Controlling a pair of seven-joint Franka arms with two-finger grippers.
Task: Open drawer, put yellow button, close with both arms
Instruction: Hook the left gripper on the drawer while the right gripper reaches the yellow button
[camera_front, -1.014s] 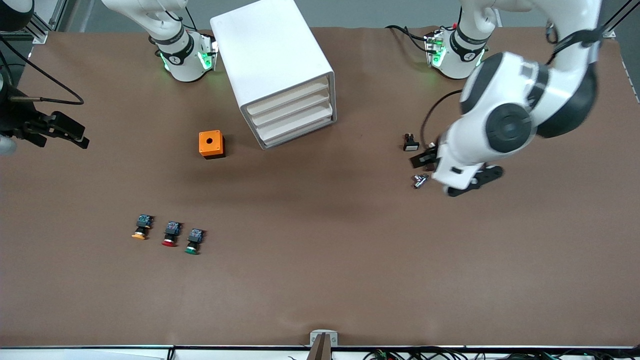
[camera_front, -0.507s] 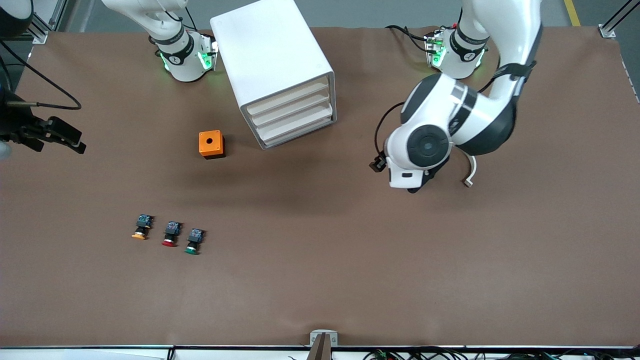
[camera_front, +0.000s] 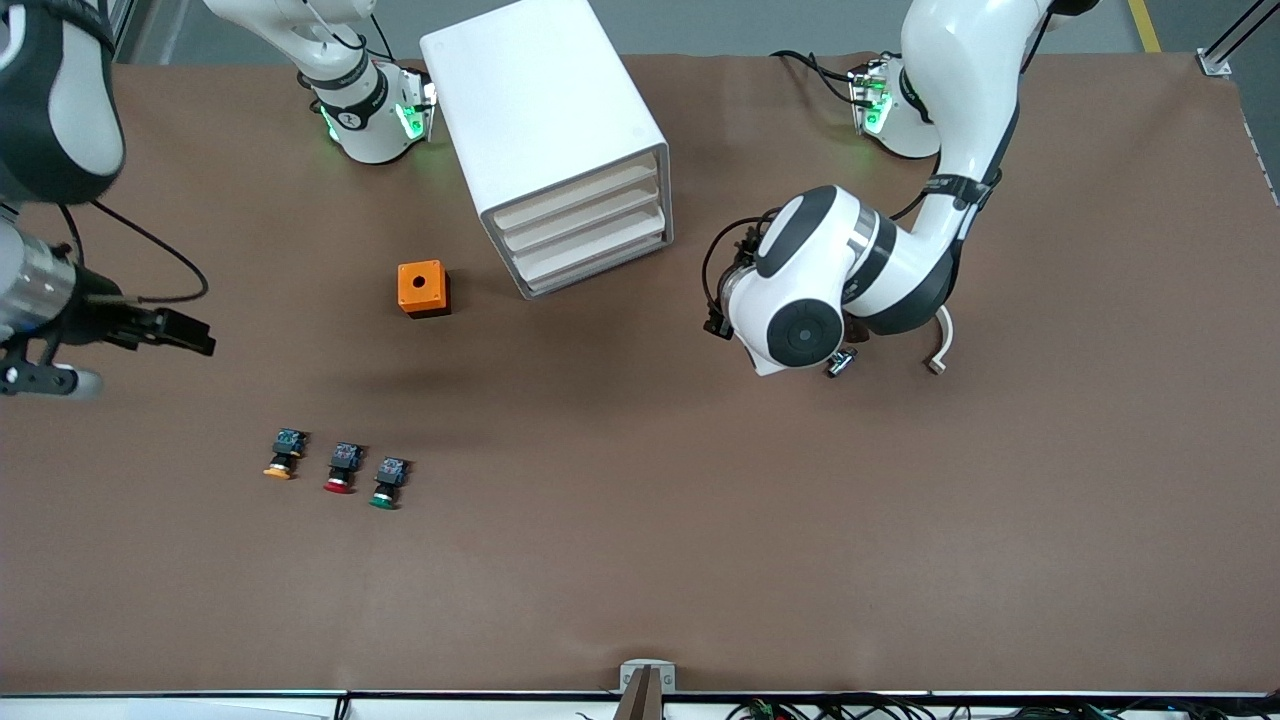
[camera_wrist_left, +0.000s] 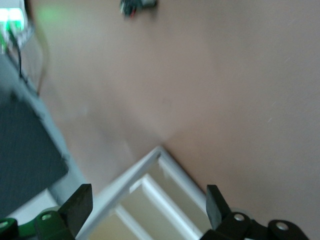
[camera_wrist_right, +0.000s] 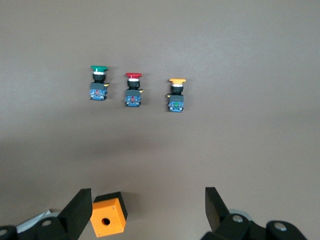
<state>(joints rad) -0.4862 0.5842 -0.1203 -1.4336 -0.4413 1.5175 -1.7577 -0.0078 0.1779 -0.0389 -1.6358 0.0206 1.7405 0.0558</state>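
Brown paper covers the table (camera_front: 640, 560); on it a white cabinet (camera_front: 545, 130) stands between the two arm bases, its stacked drawers facing the front camera at a slant toward the left arm's end; the top drawer (camera_front: 580, 205) is shut, flush with those under it.

Three buttons lie in a row well nearer the front camera, toward the right arm's end: the yellow button (camera_front: 283, 454) outermost, the red button (camera_front: 342, 468) beside it, the green button (camera_front: 386, 483) last, each apart from its neighbour; an orange box (camera_front: 422, 288) with a round hole in its top sits between that row and the cabinet, just beside the cabinet's front corner.

The left gripper (camera_wrist_left: 150, 212) hangs over the table in front of the drawers, fingers spread with nothing between them; its wrist view looks at the cabinet's corner and upper drawer fronts; two small parts lie half hidden under that arm.

The right gripper (camera_wrist_right: 148, 210) hovers over the table at the right arm's end, fingers spread and empty; its wrist view takes in the orange box and all three buttons, untouched.
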